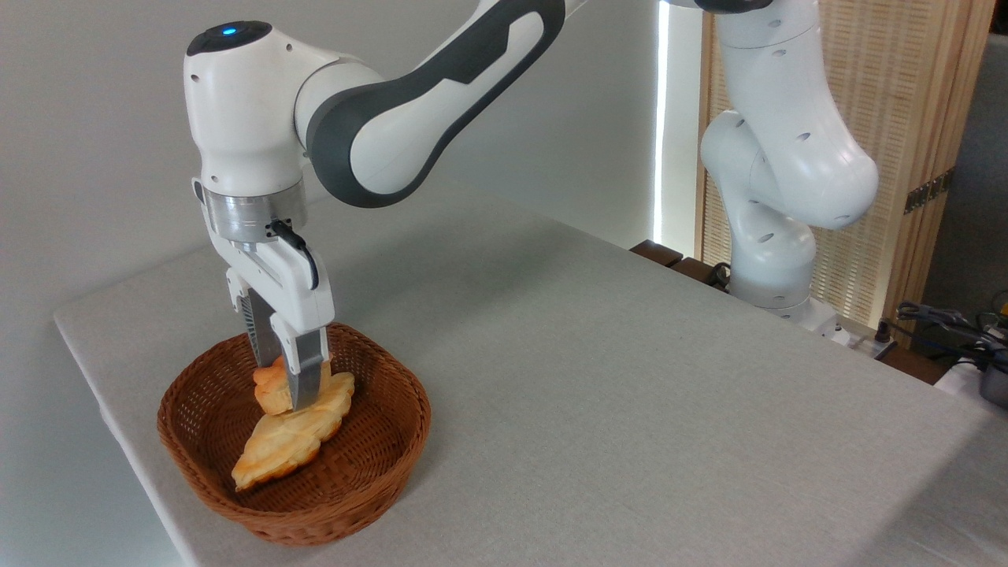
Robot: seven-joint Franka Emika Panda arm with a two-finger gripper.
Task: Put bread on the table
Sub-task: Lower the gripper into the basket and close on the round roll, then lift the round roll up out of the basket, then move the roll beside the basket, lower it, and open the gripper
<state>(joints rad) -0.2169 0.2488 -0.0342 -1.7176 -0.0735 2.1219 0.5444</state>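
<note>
The bun (272, 391) sits inside the basket (205, 409), right at the tips of the hand (285, 390), and only its orange-golden left flank and a bit of its lumpy top show around the fingers. It leans against or rests on the upper end of the pastry (293, 433); whether it also touches the basket floor cannot be told.

It looks light, and a one-arm lift should cost little effort. Whether it is soft crumb or a stiff replica cannot be told; if soft, a hard squeeze would dent it. The cracked top looks rough enough not to slip, while the paler ridged base, hidden here, would likely give flatter flanks to pinch. The safest hold is probably across its middle, at the widest part, with the fingers coming straight down.

The hand points down into the basket with its fingers astride the bun, one in front and one behind. They appear to be against it, but whether they are actually pinching it cannot be told.

Just below and to the right of the fingertips lies the pastry, close enough to be dragged along. The basket wall rings the hand, so the lift needs to clear the rim. Beyond it, to the right, spreads the bare bench (630, 378), where the bun belongs.
</note>
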